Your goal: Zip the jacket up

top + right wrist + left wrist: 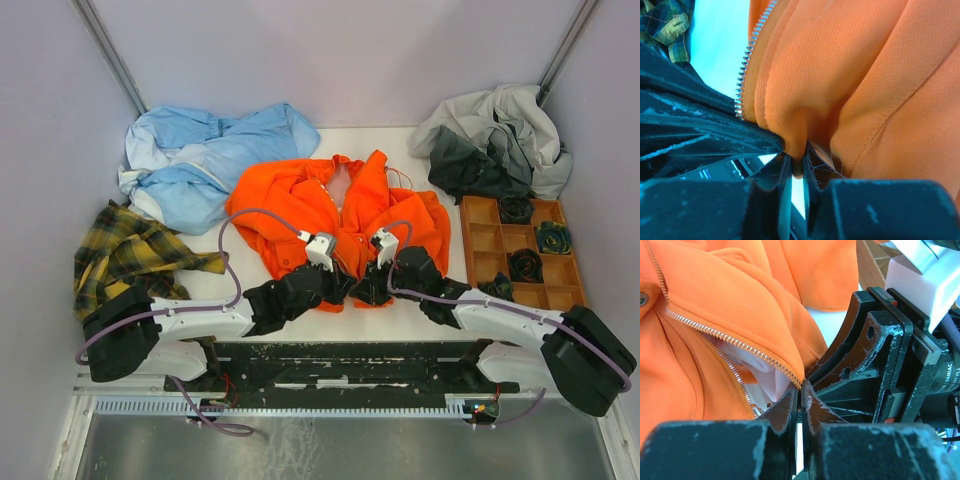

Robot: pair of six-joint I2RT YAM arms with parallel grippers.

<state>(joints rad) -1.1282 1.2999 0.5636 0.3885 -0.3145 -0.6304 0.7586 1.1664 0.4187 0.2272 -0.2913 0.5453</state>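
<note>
Jacket point(300, 205) position: lies unzipped at the middle of the bench point(380, 140), its hem toward the near edge, where both arms meet it. Left pincer point(801, 389) is closed on the hem right at the bottom end of one zipper point(730, 340) row, with pale lining point(762, 372) showing behind the teeth. Right pincer point(797, 161) is pinched on a fold of orange cloth just beside the same row of teeth, its tips nearly together. Risks, as judged from here: the right grip looks to hold only cloth, not the tape, so a pull may stretch the fabric and leave the teeth misaligned. The two bottom ends may not seat together if either arm drags the hem sideways. Soft cloth may also slip out of a shallow pinch. Crowding is a further hazard, since the two pincers sit just beside each other and could collide. Not resolved: the pin end is not visible in any view, though the slider end shows at the bottom of the other row. From above, the arms cover the hem. Both wrist views are cut off close to the tips, so the depth of each bite cannot be told.
</note>
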